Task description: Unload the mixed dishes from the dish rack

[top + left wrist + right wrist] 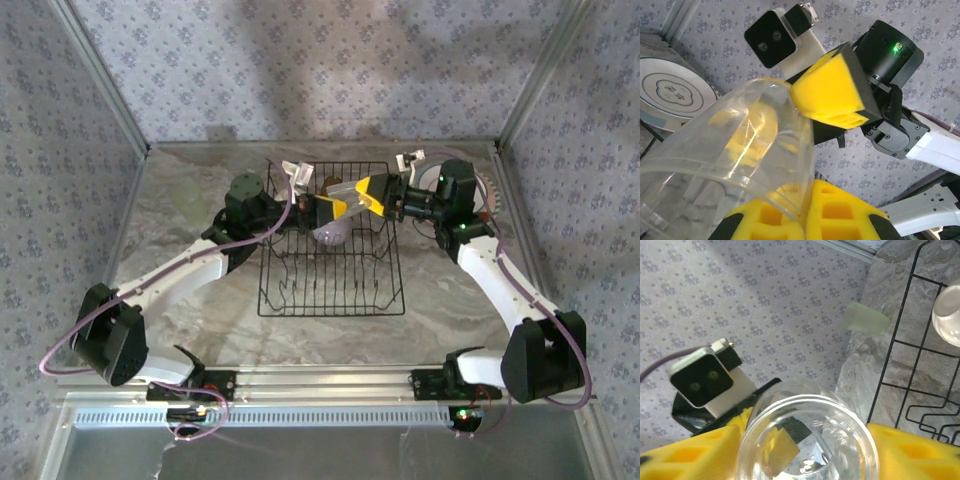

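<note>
A clear plastic cup (740,145) hangs in the air between both grippers, above the far end of the black wire dish rack (335,300). My left gripper (807,210) is shut, its yellow pads pinching the cup's wall at the rim. My right gripper (805,427) is open, one finger on each side of the cup's base (807,440) and close to it. One right finger (832,92) sits against the cup's side. A lilac bowl (330,236) lies in the rack below the cup.
A pale green cup (190,200) lies on the marble table left of the rack. A white plate with dark rings (670,92) rests on the table to the right, behind the right arm. Patterned walls enclose the table.
</note>
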You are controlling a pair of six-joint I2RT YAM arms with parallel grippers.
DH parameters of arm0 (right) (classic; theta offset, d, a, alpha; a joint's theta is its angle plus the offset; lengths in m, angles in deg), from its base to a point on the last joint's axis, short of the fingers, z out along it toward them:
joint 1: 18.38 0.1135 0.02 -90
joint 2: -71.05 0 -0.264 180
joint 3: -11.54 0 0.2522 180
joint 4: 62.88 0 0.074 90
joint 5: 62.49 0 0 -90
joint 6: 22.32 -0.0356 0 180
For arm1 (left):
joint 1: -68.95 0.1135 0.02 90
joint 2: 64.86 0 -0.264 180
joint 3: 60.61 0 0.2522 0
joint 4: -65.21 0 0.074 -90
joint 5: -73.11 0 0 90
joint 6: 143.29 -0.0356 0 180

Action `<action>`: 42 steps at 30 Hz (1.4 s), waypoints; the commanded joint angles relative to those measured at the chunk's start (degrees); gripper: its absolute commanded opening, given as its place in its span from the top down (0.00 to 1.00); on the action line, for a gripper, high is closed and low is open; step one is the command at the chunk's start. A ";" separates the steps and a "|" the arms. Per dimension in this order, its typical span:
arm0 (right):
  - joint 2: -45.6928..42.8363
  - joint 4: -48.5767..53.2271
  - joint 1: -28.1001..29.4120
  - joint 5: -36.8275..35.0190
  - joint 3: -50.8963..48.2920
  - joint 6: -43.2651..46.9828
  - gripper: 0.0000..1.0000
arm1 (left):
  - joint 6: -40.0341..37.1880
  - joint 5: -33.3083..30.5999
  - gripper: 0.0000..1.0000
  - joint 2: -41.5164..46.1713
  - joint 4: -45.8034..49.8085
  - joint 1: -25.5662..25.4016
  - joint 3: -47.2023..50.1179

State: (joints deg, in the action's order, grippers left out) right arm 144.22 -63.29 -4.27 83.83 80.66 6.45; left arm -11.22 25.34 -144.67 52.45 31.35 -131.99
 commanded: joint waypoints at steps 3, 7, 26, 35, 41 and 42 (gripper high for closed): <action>-0.78 1.33 0.58 -0.58 -0.57 3.01 0.00 | -1.40 -1.79 1.00 3.02 0.57 -0.80 0.31; -2.21 3.99 0.13 -1.94 -0.01 5.53 0.00 | -1.95 -2.53 1.00 3.76 1.64 -0.80 1.02; -12.09 43.47 11.19 -44.13 7.88 35.96 0.00 | -18.41 -42.73 1.00 4.38 60.48 -0.45 -26.02; -11.03 48.35 19.47 -57.91 10.19 41.58 0.00 | -19.38 -55.39 1.00 -6.53 83.04 6.17 -42.52; -10.94 48.36 21.55 -60.56 9.62 42.67 0.00 | -21.94 -55.22 1.00 -11.67 90.72 13.28 -47.18; -10.96 48.31 21.70 -60.62 9.48 42.63 0.00 | -22.44 -55.18 1.00 -12.26 91.29 14.29 -47.33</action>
State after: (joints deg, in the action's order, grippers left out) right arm 133.09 -16.49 16.72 26.43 89.12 47.47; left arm -31.09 -28.10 -156.61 137.19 43.85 -176.43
